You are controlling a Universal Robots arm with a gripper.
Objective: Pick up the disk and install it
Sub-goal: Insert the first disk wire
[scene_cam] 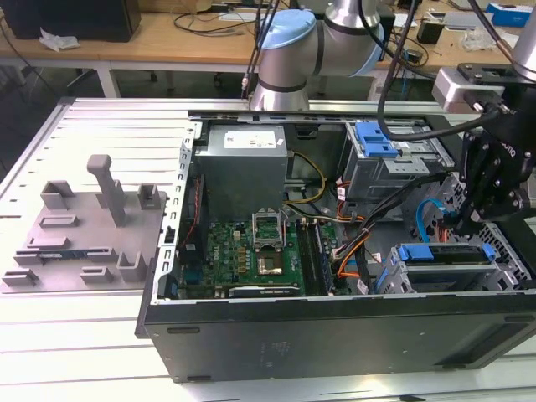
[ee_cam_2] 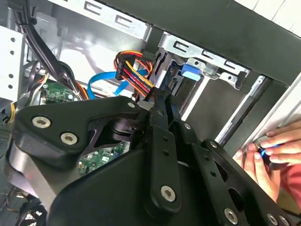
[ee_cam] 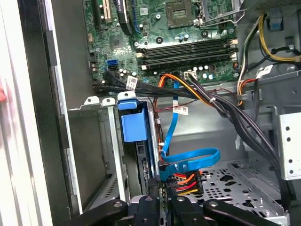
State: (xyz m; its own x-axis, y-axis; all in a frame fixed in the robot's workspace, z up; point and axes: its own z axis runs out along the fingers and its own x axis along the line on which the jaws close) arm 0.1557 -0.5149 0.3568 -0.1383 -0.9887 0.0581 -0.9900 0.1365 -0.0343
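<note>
While the claw (scene_cam: 466, 221) hangs clenched, tips pinched on the end of the blue cable, the disk (scene_cam: 444, 254) sits in its cage (scene_cam: 511, 261) low on the exterior view's right, just beneath it. Pressing down from here could snag the cables (ee_cam: 186, 179) bunched at the disk's end. A hand (ee_cam_2: 265, 157) at the case (scene_cam: 335, 331) rim could also get caught.

Disk (scene_cam: 444, 254): hard drive in blue plastic carrier, slotted on edge in drive cage (scene_cam: 505, 270) at exterior view's right, near case's front corner. Blue rail runs along its upper edge, grey body just below. In first wrist view, carrier's blue tab (ee_cam: 133, 123) stands at bay mouth; same tab (ee_cam_2: 190, 71) shows in second wrist view. Blue cable (ee_cam: 197, 155) loops just beside its end; whether plugged in, cannot tell.
</note>
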